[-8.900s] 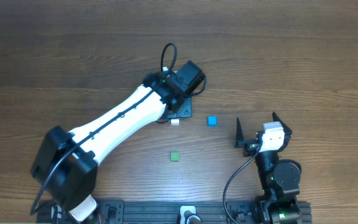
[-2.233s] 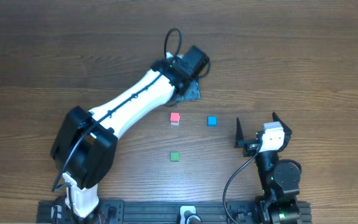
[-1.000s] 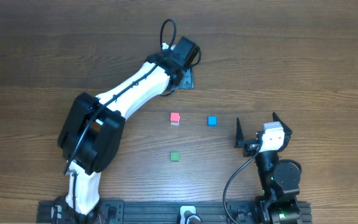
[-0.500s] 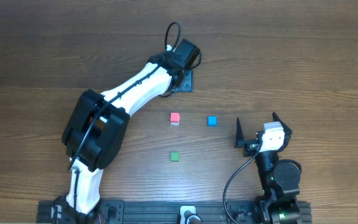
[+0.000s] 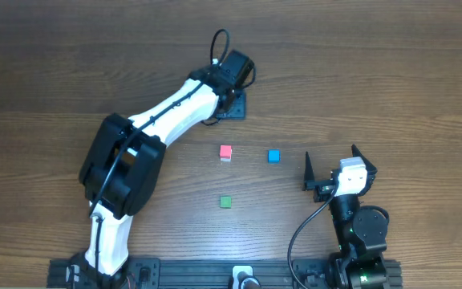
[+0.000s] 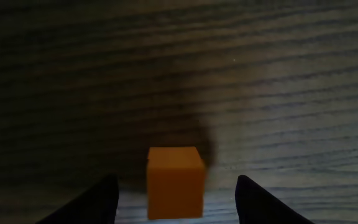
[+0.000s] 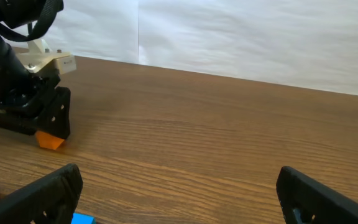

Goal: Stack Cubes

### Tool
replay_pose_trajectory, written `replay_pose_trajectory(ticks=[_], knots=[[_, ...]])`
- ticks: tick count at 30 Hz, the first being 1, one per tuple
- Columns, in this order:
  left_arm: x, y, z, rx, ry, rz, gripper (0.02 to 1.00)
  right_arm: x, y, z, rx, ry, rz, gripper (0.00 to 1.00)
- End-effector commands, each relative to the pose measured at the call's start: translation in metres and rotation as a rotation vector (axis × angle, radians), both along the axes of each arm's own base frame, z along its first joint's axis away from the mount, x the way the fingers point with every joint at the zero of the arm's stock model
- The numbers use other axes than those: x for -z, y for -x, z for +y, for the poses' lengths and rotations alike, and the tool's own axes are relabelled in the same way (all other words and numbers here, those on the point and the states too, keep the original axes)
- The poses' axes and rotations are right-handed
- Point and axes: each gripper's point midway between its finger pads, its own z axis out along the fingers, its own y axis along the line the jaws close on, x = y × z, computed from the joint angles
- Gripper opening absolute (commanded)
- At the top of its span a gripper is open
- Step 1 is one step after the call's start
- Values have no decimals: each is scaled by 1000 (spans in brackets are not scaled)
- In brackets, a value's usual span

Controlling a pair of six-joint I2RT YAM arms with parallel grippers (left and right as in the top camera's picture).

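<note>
The left tool point(image 6: 176, 190) has its fingers apart on either side of the orange cube point(image 6: 174, 177), which sits on the tabletop point(image 5: 375, 64). The right tool point(image 5: 331, 164), also spread apart, holds nothing, near the blue cube point(image 5: 273, 156).

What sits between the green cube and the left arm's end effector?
The pink cube sits roughly midway between the green cube and the left end effector. The top view shows this.
</note>
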Motion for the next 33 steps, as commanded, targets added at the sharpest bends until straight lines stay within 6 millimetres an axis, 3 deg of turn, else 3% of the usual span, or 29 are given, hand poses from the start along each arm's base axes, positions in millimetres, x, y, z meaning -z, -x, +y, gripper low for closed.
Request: replay_pose_trajectory(ticks=[1, 13, 33], knots=[[7, -7, 8, 1, 44, 39, 623, 2, 0, 0, -4, 1, -1, 991], [-4, -15, -3, 48, 41, 46, 623, 2, 0, 0, -4, 1, -1, 991], [17, 0, -2, 76, -5, 129, 614, 2, 0, 0, -4, 1, -1, 993]])
